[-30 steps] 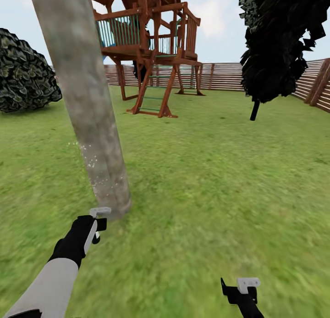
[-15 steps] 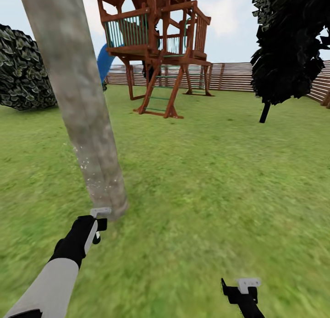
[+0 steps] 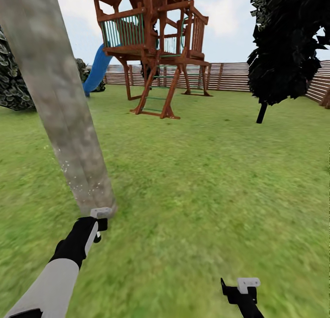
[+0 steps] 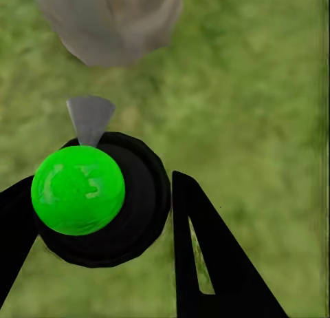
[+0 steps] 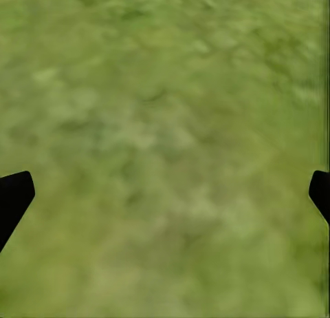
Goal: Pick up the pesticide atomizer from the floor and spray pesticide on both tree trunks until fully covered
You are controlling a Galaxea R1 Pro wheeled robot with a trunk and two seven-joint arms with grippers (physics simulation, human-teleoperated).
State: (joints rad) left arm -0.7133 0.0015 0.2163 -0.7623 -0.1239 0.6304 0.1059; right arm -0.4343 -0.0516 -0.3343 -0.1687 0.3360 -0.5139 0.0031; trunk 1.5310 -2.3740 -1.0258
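Grass [image 3: 206, 180] surrounds us: our left gripper [image 4: 103, 215] clasps the atomizer [image 4: 79, 191], nozzle aimed at the trunk [image 3: 59, 111] just ahead, its long axis leaning; our right gripper [image 5: 165, 194] hangs spread, well apart.

My head camera has swung since a second ago, so the whole scene has slid across the picture. The tree trunk [image 3: 59, 107] now sits further toward my left, its top at the corner. A blue slide [image 3: 95, 72] has come into sight beside the wooden play tower [image 3: 151, 42]. The white specks [image 3: 75, 180] on the bark lie lower and further left than before.
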